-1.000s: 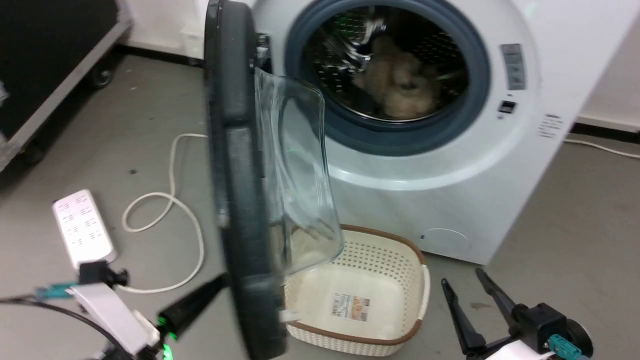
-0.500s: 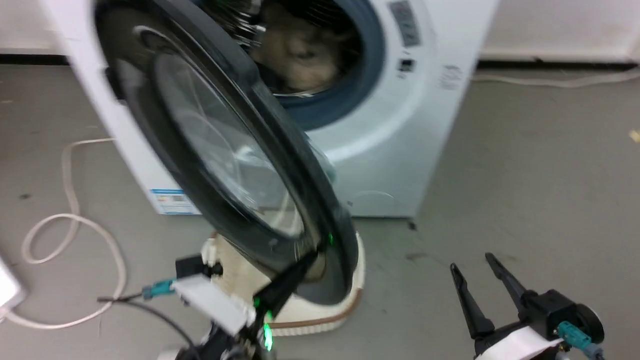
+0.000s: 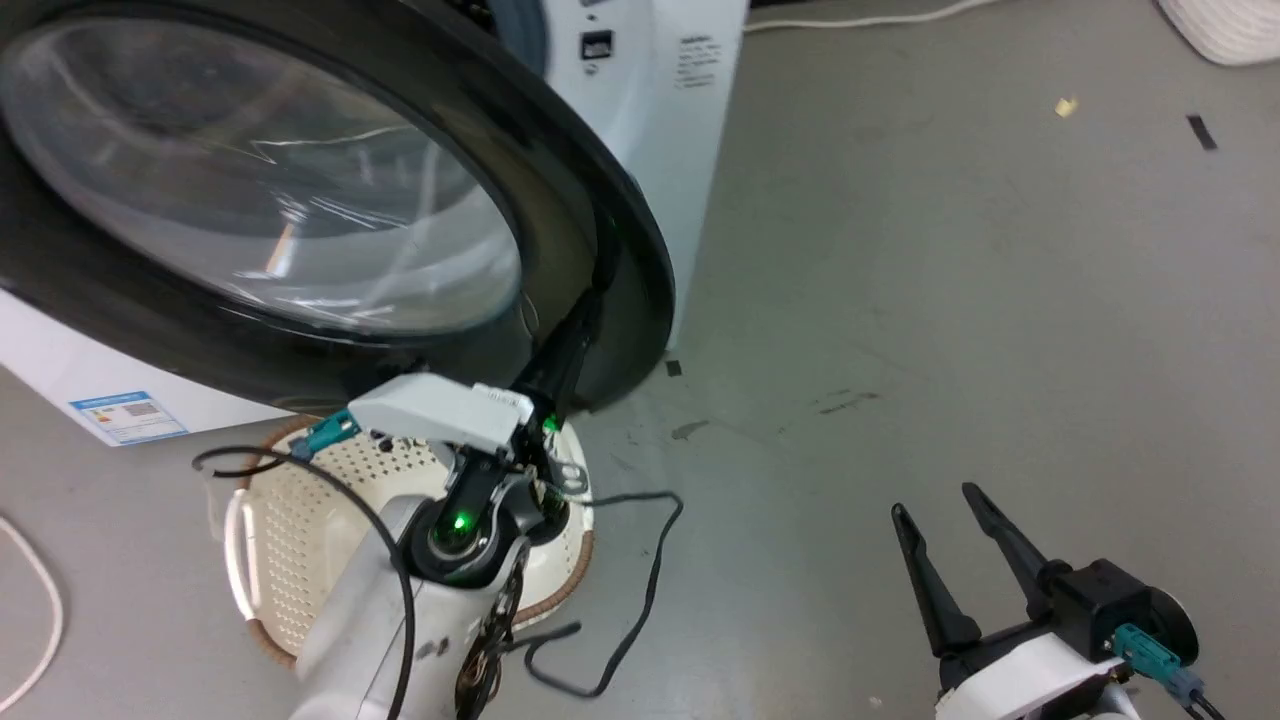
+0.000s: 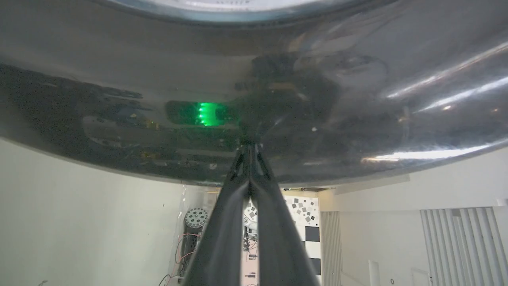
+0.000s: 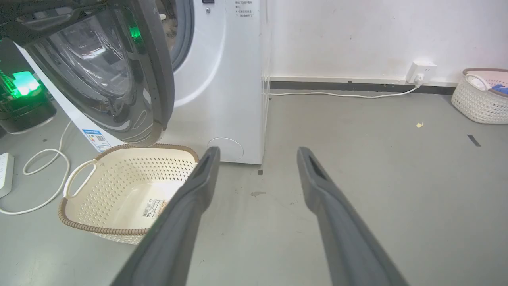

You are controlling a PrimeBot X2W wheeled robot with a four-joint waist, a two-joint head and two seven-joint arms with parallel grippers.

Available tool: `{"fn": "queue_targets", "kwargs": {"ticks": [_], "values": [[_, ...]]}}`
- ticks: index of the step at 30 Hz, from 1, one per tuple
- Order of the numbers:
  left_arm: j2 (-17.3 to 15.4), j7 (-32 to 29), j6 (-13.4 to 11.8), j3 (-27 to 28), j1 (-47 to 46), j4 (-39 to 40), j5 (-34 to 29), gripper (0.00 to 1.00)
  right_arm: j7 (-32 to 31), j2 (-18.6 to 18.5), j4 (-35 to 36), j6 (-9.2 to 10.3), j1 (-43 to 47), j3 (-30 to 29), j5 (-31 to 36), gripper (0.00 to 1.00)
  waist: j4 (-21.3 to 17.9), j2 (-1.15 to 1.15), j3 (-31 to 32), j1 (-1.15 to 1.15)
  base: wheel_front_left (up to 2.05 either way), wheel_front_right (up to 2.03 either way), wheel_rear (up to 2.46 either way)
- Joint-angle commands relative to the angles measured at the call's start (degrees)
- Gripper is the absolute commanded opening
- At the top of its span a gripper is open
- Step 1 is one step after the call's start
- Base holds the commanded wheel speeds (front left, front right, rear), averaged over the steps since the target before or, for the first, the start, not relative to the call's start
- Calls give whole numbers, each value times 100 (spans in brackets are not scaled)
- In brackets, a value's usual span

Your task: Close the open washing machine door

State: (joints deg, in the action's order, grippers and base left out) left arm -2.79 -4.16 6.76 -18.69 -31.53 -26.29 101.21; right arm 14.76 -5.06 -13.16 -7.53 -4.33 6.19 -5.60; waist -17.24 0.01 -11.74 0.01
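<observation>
Here the left pincer [image 4: 250, 147], tips together, meets the round door [image 3: 300, 200] at its glossy rim; right pincer [image 3: 935, 502] splayed.

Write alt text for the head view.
The left gripper, fingers shut, touches its tips to the lower black rim of the washing machine door, which stands ajar from the white washing machine. A cream basket sits on the floor beneath; the right gripper is open at lower right.
</observation>
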Motion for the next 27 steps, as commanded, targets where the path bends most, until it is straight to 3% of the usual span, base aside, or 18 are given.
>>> {"fn": "queue_targets", "kwargs": {"ticks": [1, 6, 10, 11, 12, 17, 22, 25, 27], "values": [[-10, 79, 54, -41, -105, -126, 23, 0, 24, 40, 14, 4, -114, -6, -22, 100, -63, -1, -49, -1, 0, 0, 0], [-10, 122, 69, -170, -125, -228, -2, 0, 24, 71, 81, 4, -57, -79, -20, 100, 133, -1, 99, -1, 0, 0, 0], [-36, 97, 71, -201, 377, 176, -235, 0, 24, 54, 131, 4, 58, -61, 4, 100, 415, -1, 384, -1, 0, 0, 0], [-76, 107, 71, -240, 573, 337, -351, 27, 24, 49, 150, 4, 91, -65, 8, 100, 488, -1, 456, -1, 0, 0, 0], [-132, 139, 71, -313, 783, 506, -518, 100, 24, 39, 172, 4, 131, -94, 11, 100, 592, -1, 543, -1, 0, 0, 0], [-618, 711, 72, -633, 1794, 1296, -1501, 100, 24, -16, 273, 4, 364, -177, 39, 100, 1116, -1, 886, -1, 0, 0, 0], [-1368, 1686, 72, -853, 2324, 1731, -2888, 100, 24, -64, 363, 4, 579, -182, 79, 100, 1622, -1, 1133, -1, 0, 0, 0], [-1611, 1899, 21, -521, 2517, 1750, -3941, 100, 24, -78, 428, 4, 672, -197, 93, 100, 1862, -1, 1230, -1, 0, 0, 0], [-1521, 1910, -207, 148, 2648, 1986, -5008, 100, 24, -78, 476, 4, 722, -215, 102, 100, 1993, -1, 1272, -1, 0, 0, 0]]}}
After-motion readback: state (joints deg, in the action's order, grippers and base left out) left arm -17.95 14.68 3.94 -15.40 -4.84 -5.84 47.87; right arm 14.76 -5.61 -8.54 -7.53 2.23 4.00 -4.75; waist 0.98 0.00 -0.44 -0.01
